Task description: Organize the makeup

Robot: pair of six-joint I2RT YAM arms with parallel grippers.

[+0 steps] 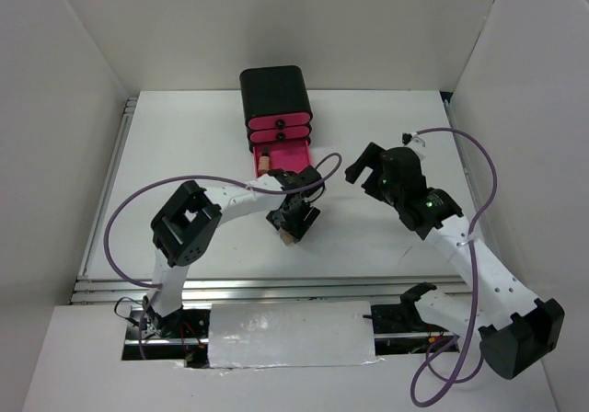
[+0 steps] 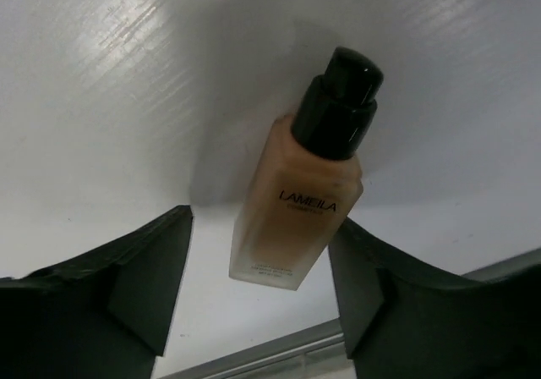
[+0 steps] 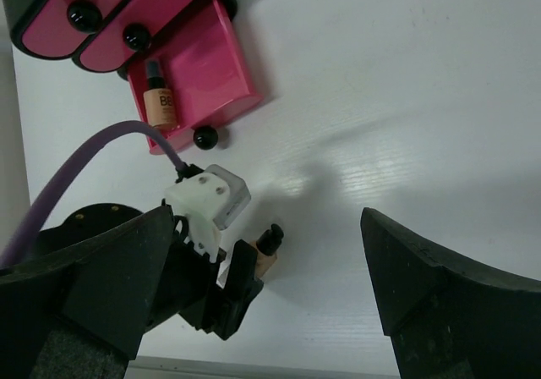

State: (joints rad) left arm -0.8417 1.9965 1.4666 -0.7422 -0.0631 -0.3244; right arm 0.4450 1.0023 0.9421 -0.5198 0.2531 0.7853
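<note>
A beige bottle with a black cap [image 2: 296,214], printed LAMEILA, lies on the white table between my left gripper's fingers. My left gripper [image 2: 262,227] is open. Its right finger is close to the bottle's side and its left finger stands apart. In the top view this gripper [image 1: 293,221] is just in front of the open drawer, with the bottle [image 1: 287,236] under it. A second small beige bottle [image 3: 158,100] lies in the open pink drawer [image 3: 207,62]. My right gripper [image 1: 366,165] is open and empty, above the table to the right. The compact, jar and sachets are out of view.
The black box with pink drawers [image 1: 276,108] stands at the back centre, its bottom drawer [image 1: 290,159] pulled out. White walls enclose the table on three sides. A metal rail [image 1: 276,288] runs along the near edge.
</note>
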